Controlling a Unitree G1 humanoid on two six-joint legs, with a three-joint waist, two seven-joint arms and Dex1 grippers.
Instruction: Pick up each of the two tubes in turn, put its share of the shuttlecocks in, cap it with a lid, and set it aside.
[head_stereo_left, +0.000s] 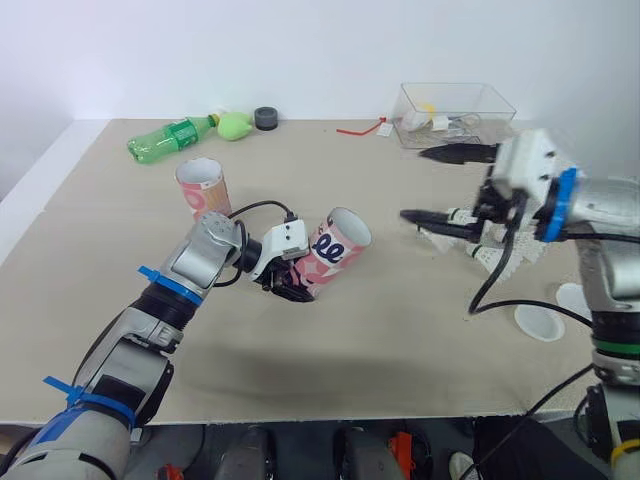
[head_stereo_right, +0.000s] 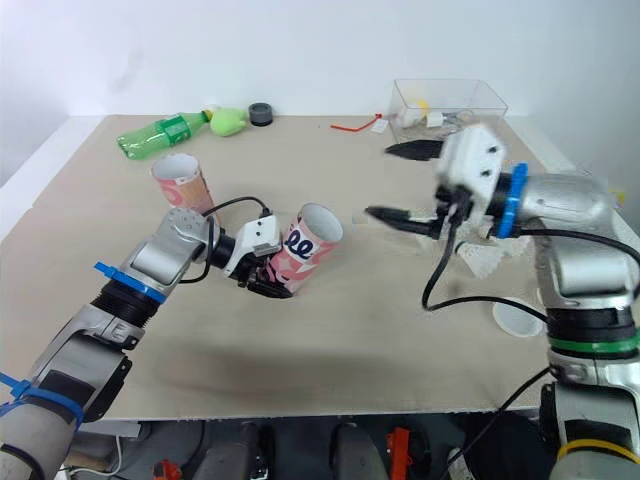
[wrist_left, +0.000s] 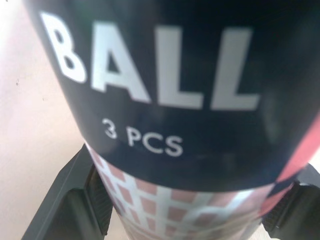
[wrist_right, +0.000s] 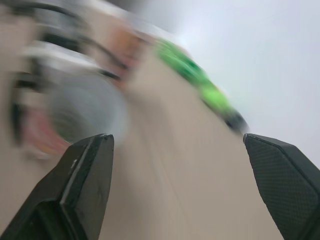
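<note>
The left gripper (head_stereo_left: 292, 285) is clenching the lower end of a pink patterned tube (head_stereo_left: 332, 248) near the middle of the counter (head_stereo_left: 380, 350). The tube is leaning, its open mouth pointing up and toward the robot's right. In the left wrist view the two black fingers (wrist_left: 75, 200) are pressing against either side of the tube, whose dark band is showing the words "BALL" and "3 PCS". Whether its base is touching the counter I cannot tell.

The second tube (head_stereo_left: 203, 188) is standing behind the left arm, mouth up, well apart from the held one.

The right gripper (head_stereo_left: 415, 184) is hovering above the counter to the right of the held tube, its fingers (wrist_right: 85, 190) spread wide and holding nothing — the tips are pointing toward the tube's mouth. Beneath that wrist the white shuttlecocks (head_stereo_left: 500, 258) are lying on the counter, and two white lids (head_stereo_left: 538, 322) are sitting nearer the front right edge.

Along the far edge a green bottle (head_stereo_left: 170, 137) is lying on its side, and a clear box (head_stereo_left: 455, 110) is standing at the far right.
</note>
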